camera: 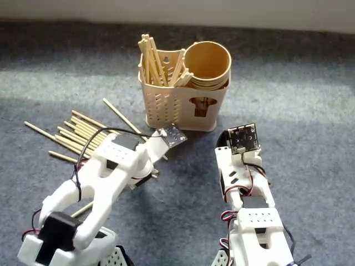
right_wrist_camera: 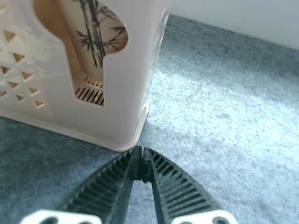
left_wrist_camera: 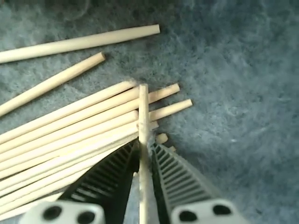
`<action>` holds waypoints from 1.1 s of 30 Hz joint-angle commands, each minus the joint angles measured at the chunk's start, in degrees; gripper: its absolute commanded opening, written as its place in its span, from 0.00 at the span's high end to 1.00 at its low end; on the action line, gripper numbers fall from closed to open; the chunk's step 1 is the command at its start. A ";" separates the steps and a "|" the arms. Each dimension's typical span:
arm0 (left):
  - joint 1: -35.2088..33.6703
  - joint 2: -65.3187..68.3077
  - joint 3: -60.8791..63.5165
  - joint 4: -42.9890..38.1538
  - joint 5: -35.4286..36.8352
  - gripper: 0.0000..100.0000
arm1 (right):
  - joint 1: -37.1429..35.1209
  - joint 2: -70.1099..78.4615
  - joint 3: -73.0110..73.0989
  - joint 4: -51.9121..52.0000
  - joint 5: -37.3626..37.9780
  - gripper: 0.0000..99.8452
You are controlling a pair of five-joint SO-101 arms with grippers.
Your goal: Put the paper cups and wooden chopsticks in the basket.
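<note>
A cream plastic basket [camera: 166,108] stands at the back of the carpet. It holds stacked paper cups [camera: 208,64] and several wooden chopsticks [camera: 155,58]. More loose chopsticks [camera: 77,136] lie in a pile to its front left. The left arm [camera: 119,160] is over that pile's near end. My left gripper [left_wrist_camera: 145,145] is shut on a single chopstick [left_wrist_camera: 143,112] that lies across the pile [left_wrist_camera: 70,130]. The right arm [camera: 244,166] sits just right of the basket's front. My right gripper [right_wrist_camera: 142,161] is shut with nothing in it, close to the basket's lower corner [right_wrist_camera: 126,140].
Grey-blue carpet [camera: 288,111] covers the floor, with open space right of the basket and between the two arms. Two stray chopsticks [left_wrist_camera: 79,44] lie apart from the pile. A pale wall edge [camera: 222,11] runs along the back.
</note>
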 commanded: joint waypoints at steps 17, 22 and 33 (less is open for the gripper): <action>0.75 -37.67 15.25 -0.35 5.27 0.99 | -0.48 -0.75 -0.75 -1.54 0.53 0.98; 0.75 -45.41 17.80 -0.26 5.45 0.99 | -0.48 -0.75 -0.75 -1.54 0.53 0.98; 0.66 -55.96 17.19 0.62 9.58 0.99 | -0.48 -0.75 -0.75 -1.54 0.53 0.98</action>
